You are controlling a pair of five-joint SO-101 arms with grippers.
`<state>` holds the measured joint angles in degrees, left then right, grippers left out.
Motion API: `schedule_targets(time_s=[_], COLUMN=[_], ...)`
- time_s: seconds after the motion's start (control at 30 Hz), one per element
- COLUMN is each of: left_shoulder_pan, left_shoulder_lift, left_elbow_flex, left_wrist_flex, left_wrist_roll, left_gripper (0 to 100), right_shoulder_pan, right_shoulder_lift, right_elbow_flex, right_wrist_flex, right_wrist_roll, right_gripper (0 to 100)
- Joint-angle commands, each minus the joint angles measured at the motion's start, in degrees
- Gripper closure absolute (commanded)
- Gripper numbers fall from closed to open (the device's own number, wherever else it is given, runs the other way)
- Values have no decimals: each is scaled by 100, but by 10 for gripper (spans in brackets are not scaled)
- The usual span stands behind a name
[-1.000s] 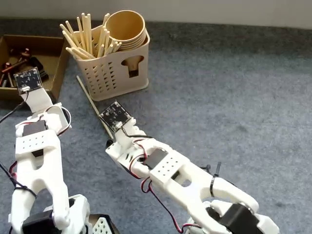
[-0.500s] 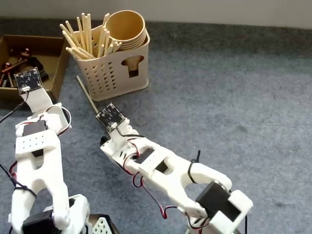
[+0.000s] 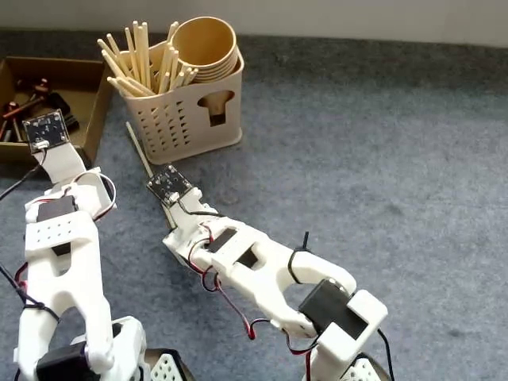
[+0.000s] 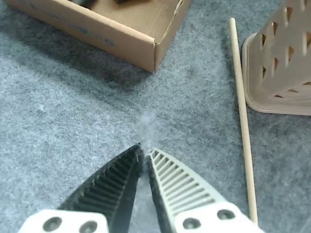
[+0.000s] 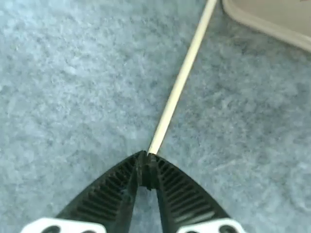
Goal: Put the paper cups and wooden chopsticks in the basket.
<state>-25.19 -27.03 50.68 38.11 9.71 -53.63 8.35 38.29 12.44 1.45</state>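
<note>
The beige basket [image 3: 184,111] stands at the far left of the carpet, with stacked paper cups [image 3: 205,48] and several wooden chopsticks [image 3: 143,59] in it. One loose chopstick [image 3: 144,163] lies on the carpet just in front of the basket, running past its corner. My right gripper [image 5: 147,160] is shut on the near end of that chopstick [image 5: 180,82]. My left gripper [image 4: 144,153] is shut on nothing. It hovers over bare carpet between the cardboard box [image 4: 121,34] and the chopstick [image 4: 242,116].
The open cardboard box [image 3: 48,99] with small parts sits left of the basket. The basket's corner [image 5: 272,17] lies just to the right of the chopstick. Grey carpet [image 3: 381,159] stretches free to the right.
The right arm's wrist has slid left and a little toward the basket along the loose chopstick. The left arm has not moved.
</note>
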Motion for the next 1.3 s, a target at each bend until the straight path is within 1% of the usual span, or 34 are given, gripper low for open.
schedule_targets(time_s=[0.0, 0.17, 0.3, 0.43, 0.5, 0.57, 0.7, 0.77, 0.83, 0.9, 0.97, 1.03, 1.27], left_shoulder_pan=[-31, -40, -40, -40, -40, -40, -40, -40, -40, -48, -48, -48, -40], left_shoulder_lift=[-207, -207, -207, -207, -207, -207, -207, -207, -207, -207, -207, -207, -207], left_elbow_flex=[-22, -22, -22, -22, -22, -22, -22, -22, -22, -22, -22, -22, -22], left_wrist_flex=[-88, -88, -88, -88, -88, -88, -88, -88, -88, -88, -88, -88, -88], left_wrist_roll=[0, 0, 0, 0, 0, 0, 0, 0, 0, 0, 0, 0, -9], left_gripper=[995, 995, 995, 995, 995, 995, 995, 995, 995, 995, 995, 995, 995], right_shoulder_pan=[207, 514, 664, 673, 673, 673, 664, 664, 664, 646, 620, 549, 180], right_shoulder_lift=[-57, -66, -66, -66, -66, -66, -57, -57, -57, -57, -22, -22, 347], right_elbow_flex=[-356, -954, -1393, -1692, -1807, -1912, -2062, -2062, -2062, -2044, -2026, -2018, -1508], right_wrist_flex=[787, 2193, 3433, 4549, 4910, 4989, 4725, 4426, 4066, 3793, 3486, 3064, 1244], right_wrist_roll=[-18, 18, 738, 1152, 1301, 1327, 1292, 1002, 492, 9, -290, -325, -334], right_gripper=[993, 993, 993, 993, 993, 993, 991, 986, 943, 869, 802, 772, 772])
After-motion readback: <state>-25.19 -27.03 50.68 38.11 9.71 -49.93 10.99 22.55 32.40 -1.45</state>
